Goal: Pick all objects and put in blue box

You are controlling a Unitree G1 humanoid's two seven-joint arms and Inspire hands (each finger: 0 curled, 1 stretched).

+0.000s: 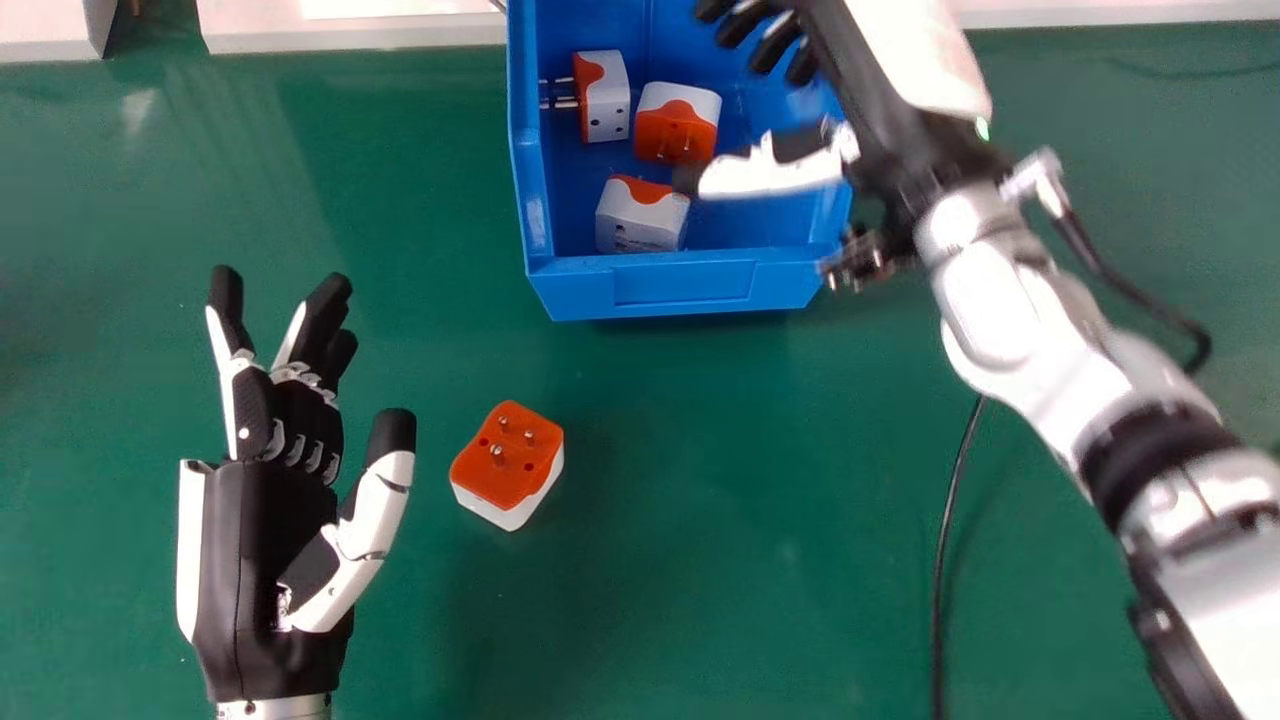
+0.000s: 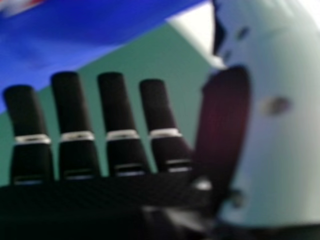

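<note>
The right hand [image 1: 860, 90] is partly open over the blue box [image 1: 680, 285], holding nothing. One plug adapter [image 1: 508, 460] sits outside, at the box's seven o'clock. Going there too low, the hand could bump the wall and shove the box.

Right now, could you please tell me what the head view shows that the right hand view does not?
Head view: the black-and-white left hand, open; the orange-and-white plug adapter near it; and the thin black cable.

Right hand view: a close look at the straight black fingers and dark thumb pad, plus a blurred red-and-white patch I cannot identify.

Both: the black-and-white right hand, the blue plastic box and the green tabletop.
</note>
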